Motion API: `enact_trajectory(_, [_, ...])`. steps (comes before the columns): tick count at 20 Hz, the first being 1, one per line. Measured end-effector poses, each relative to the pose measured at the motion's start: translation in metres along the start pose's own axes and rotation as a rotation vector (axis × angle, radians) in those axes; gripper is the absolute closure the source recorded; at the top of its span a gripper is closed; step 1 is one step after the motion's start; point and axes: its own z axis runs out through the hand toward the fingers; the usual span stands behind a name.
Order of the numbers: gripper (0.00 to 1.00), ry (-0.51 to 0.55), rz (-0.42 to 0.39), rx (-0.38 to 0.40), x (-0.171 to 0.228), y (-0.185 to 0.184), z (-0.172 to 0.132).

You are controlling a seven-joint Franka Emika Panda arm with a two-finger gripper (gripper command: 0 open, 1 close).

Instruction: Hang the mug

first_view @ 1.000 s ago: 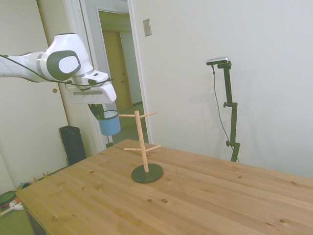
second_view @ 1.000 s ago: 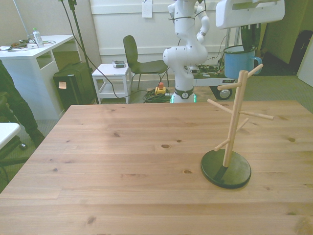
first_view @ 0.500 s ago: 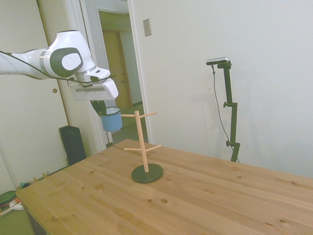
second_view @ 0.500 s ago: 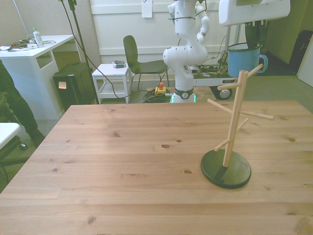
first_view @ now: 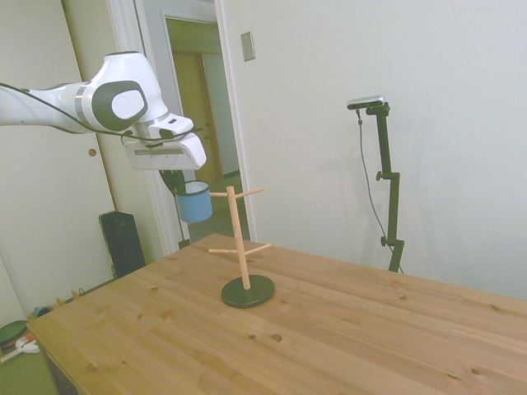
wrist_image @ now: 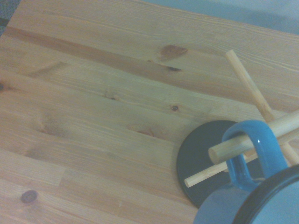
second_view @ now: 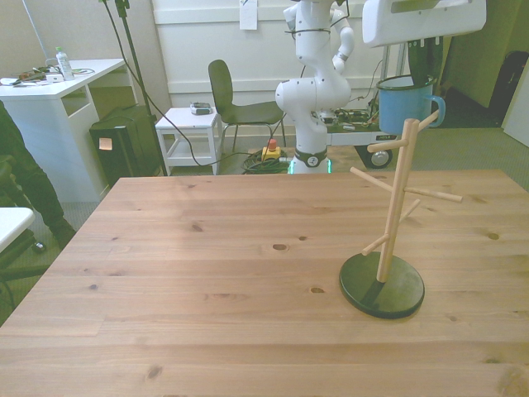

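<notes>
The white Franka arm's gripper holds the light-blue enamel mug in the air beside the wooden peg stand, its dark fingers closed on the mug's rim, one inside the cup and one outside as far as the side view shows. The mug hangs upright directly below the fingers, well above the wooden table, its handle turned toward the stand. In the wrist view the blue handle loops around the tip of one upper peg, with the stand's dark round base on the table planks beneath it (whether the handle touches the peg cannot be told). Compared with a second ago, the arm has carried the mug sideways toward the stand: in the side view the mug then hung right at the top peg's end and a little lower, and now it overlaps that peg's end; half a second ago it was partway there. In the front view the mug lies behind the stand's top, near its uppermost angled peg. The stand itself has not shifted on the table. A person's dark trouser leg shows at the front view's left edge.
</notes>
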Motion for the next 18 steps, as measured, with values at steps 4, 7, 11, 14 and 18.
enact_trajectory(4, [1.00,0.001,0.013,0.000,0.010,0.002,0.002])
enact_trajectory(7, [1.00,-0.002,0.018,-0.002,0.016,0.002,0.006])
enact_trajectory(11, [1.00,-0.010,0.024,-0.008,0.021,0.003,0.013])
enact_trajectory(14, [1.00,-0.011,0.029,-0.010,0.023,0.005,0.014])
enact_trajectory(18, [1.00,-0.015,0.037,-0.015,0.027,0.009,0.018])
